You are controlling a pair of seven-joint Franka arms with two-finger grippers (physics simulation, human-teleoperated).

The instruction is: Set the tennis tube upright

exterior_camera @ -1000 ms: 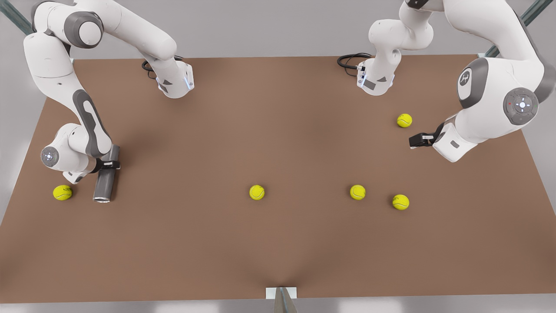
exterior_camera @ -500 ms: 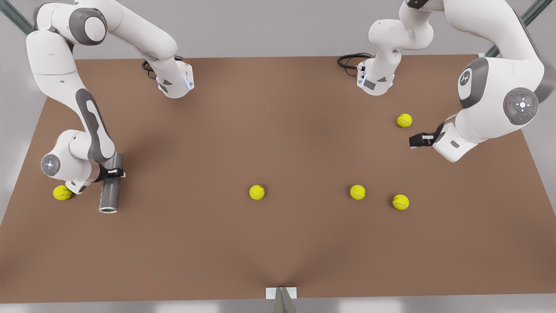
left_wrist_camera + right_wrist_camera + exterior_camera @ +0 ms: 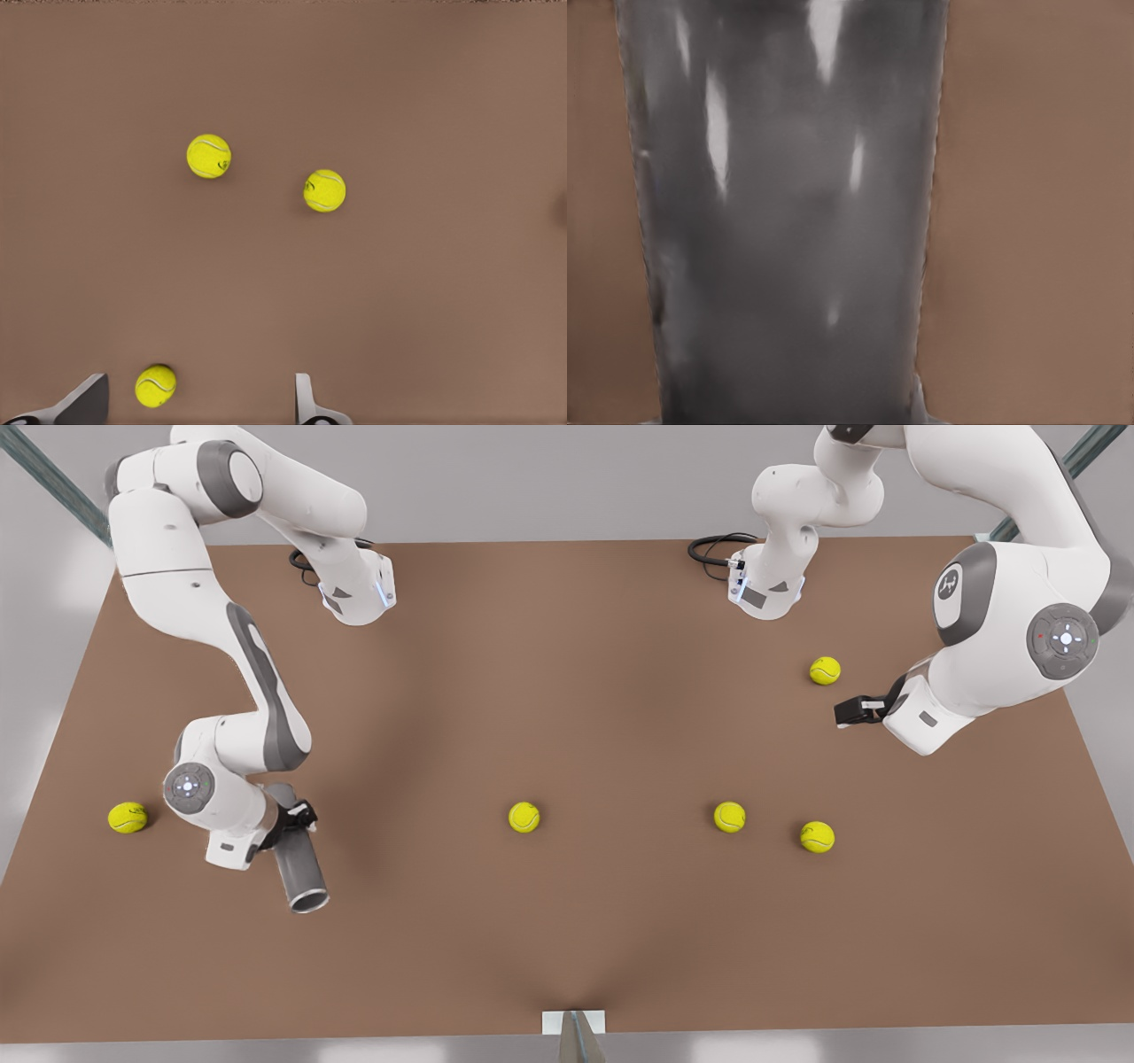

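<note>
A plain dark-grey cylindrical tennis tube (image 3: 297, 859) with a silvery rim is gripped around its middle by the right gripper (image 3: 295, 818), on the front view's left, above the brown table (image 3: 567, 921). The tube is tilted, its rimmed open end pointing toward the near edge. In the right wrist view the grey tube wall (image 3: 788, 221) is seen close up. The left gripper (image 3: 850, 711) is seen on the front view's right, fingers spread apart and empty, near a small yellow-green tennis ball (image 3: 825, 670). Four more balls are scattered on the table.
</note>
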